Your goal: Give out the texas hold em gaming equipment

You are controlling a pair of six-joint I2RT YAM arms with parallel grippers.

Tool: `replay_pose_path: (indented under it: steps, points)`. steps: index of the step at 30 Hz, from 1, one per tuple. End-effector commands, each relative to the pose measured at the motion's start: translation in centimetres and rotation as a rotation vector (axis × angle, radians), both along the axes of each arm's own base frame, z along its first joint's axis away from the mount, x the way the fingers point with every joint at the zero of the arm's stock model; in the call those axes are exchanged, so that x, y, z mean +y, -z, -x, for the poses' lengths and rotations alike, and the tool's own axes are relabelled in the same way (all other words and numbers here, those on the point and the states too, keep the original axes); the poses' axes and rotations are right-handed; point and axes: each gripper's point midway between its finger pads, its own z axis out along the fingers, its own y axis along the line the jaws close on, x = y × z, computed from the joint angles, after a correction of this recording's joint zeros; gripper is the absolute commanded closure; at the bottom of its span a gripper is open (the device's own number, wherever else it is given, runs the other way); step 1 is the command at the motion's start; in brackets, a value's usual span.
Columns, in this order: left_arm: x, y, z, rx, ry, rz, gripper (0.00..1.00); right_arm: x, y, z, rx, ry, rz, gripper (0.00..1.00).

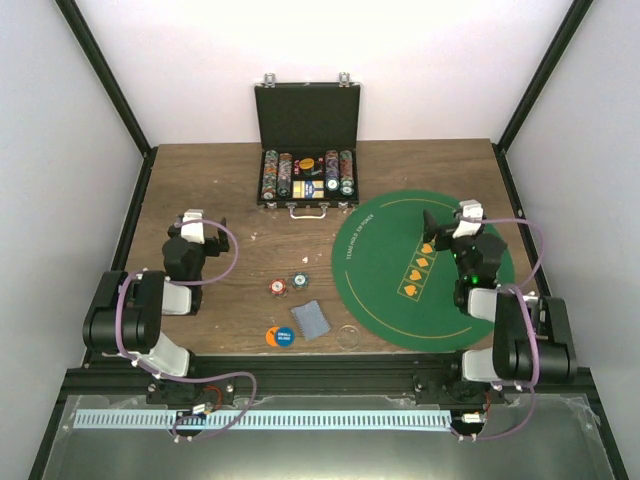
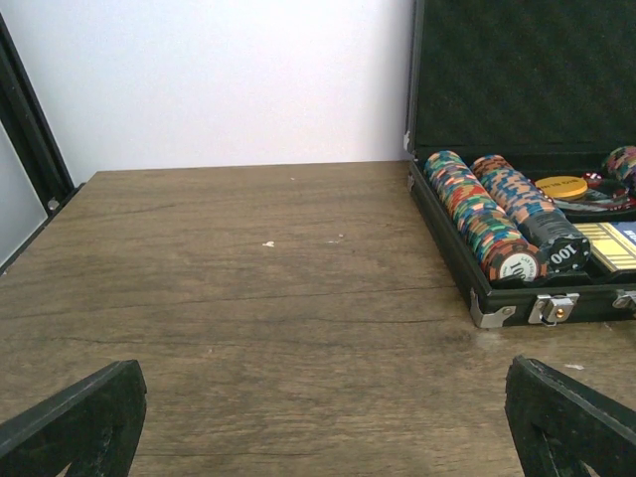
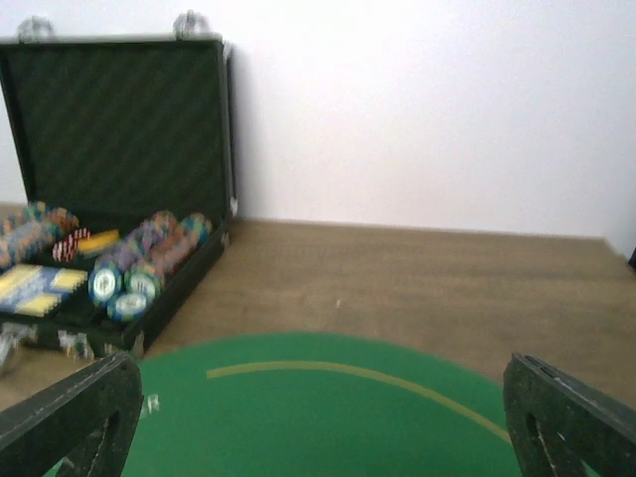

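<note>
On the wood between the arms lie a red striped chip (image 1: 277, 288), a teal chip (image 1: 300, 280), a grey-blue card stack (image 1: 311, 319), a blue-and-orange button disc (image 1: 279, 337) and a clear disc (image 1: 348, 335). Rows of chips (image 2: 482, 214) and an orange disc (image 2: 560, 186) fill the open black case (image 1: 306, 150); its chips also show in the right wrist view (image 3: 149, 258). My left gripper (image 1: 197, 222) is open and empty over bare wood left of the case. My right gripper (image 1: 450, 222) is open and empty above the green felt mat (image 1: 400, 300).
The case lid stands upright at the back of the table. Black frame posts (image 1: 100, 75) run up both back corners. White walls close in the sides. A metal rail (image 1: 300, 420) runs along the near edge.
</note>
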Motion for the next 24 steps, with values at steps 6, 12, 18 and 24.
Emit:
replay_pose_path:
  steps: [6,12,18,24]
  points:
    - [2.0,-5.7,-2.6,0.069,-0.008,0.051,0.0,2.1,-9.4,-0.7,-0.013,-0.157,-0.164,0.0]
    - [1.3,-10.8,-2.1,0.339,0.099,-0.044,0.01,6.9,-14.2,-0.4,0.131,-0.434,-0.302,0.0]
    - [-2.1,-14.5,4.3,0.521,0.35,-0.136,0.02,14.1,-14.4,0.3,0.365,-0.512,-0.21,0.0]
    - [-4.2,-14.3,10.7,0.689,0.492,-0.1,0.02,20.4,-8.6,3.8,0.687,-0.477,-0.049,0.0]
